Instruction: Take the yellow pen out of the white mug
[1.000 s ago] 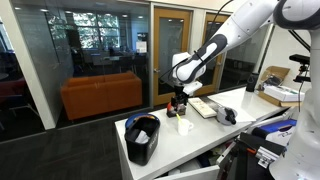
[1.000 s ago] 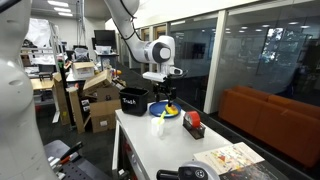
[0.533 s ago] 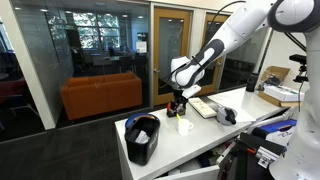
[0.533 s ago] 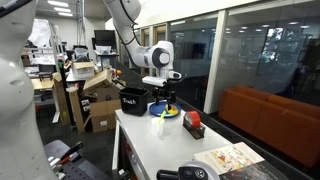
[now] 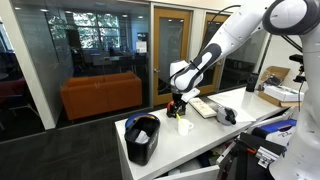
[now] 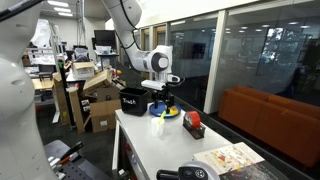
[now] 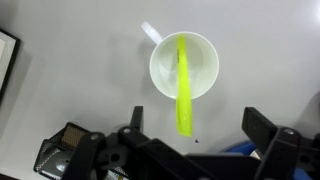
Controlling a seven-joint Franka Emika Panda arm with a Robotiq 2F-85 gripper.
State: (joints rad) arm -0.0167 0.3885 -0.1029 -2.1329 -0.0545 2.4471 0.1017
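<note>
The white mug [image 7: 163, 68] stands on the white table, seen from straight above in the wrist view, its handle pointing to the upper left. The yellow pen [image 7: 184, 90] leans in it and sticks out over the rim toward my gripper. My gripper [image 7: 198, 132] is open, its two fingers either side of the pen's upper end and not touching it. In both exterior views the gripper [image 5: 177, 104] [image 6: 163, 100] hangs just above the mug [image 5: 184, 126] [image 6: 160, 129], with the pen [image 6: 160, 117] rising from the mug.
A black bin [image 5: 142, 138] [image 6: 133, 100] stands at the table's end. A small red object [image 6: 193, 123] sits beside the mug. A blue and yellow item [image 6: 169, 112] lies behind it. An open magazine [image 5: 204, 107] [image 6: 226, 159] and a dark device [image 5: 226, 116] lie farther along.
My gripper has come down a little toward the mug and pen. The mug and pen have not moved.
</note>
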